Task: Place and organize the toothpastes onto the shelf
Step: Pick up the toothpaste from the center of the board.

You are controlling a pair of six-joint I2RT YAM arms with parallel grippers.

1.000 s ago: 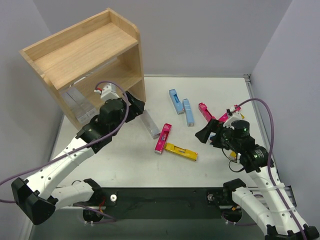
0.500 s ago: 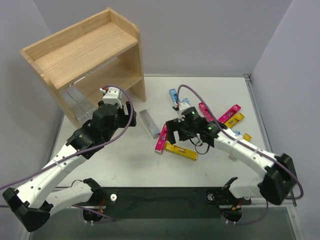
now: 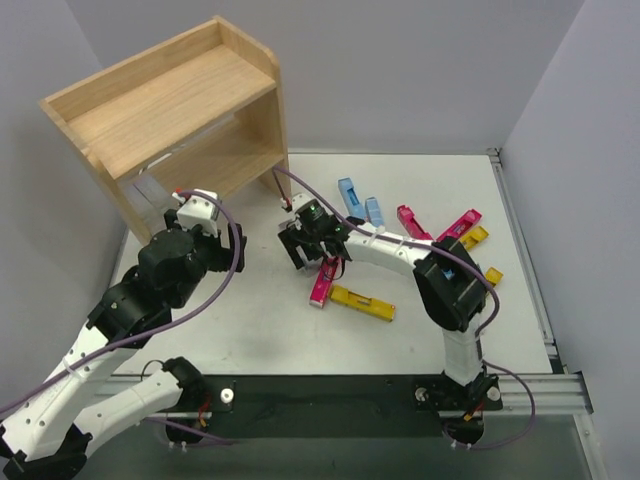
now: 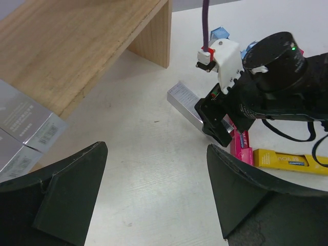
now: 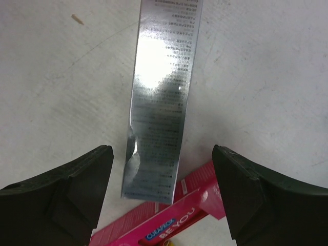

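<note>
Right, the right arm reaches well across the bench (image 3: 250, 330). Its elbow is bent up near its own base, the forearm runs left, and the wrist is tipped down. The right pincer (image 5: 161, 151) looks down at a slant on a silver-grey carton (image 5: 161, 92) lying flat on the bench. The jaws stand spread, one on each side of the carton. Bare bench shows in both gaps, so nothing is pinched.

The carton's near end sits at a magenta carton (image 5: 169, 228), perhaps overlapping its edge; the wrist view is too tight to be sure. A yellow carton (image 3: 362, 303) lies just beside the magenta one.

Over on the left, the arm is folded back with its wrist raised in front of the shelf (image 3: 180, 100). The left pincer (image 4: 156, 148) faces across the bench toward the right wrist, jaws wide and empty. Two more silver-grey cartons (image 4: 28, 120) rest side by side on the shelf's lower tier. Two light blue cartons (image 3: 350, 197) and further magenta and yellow ones lie scattered to the right.
</note>
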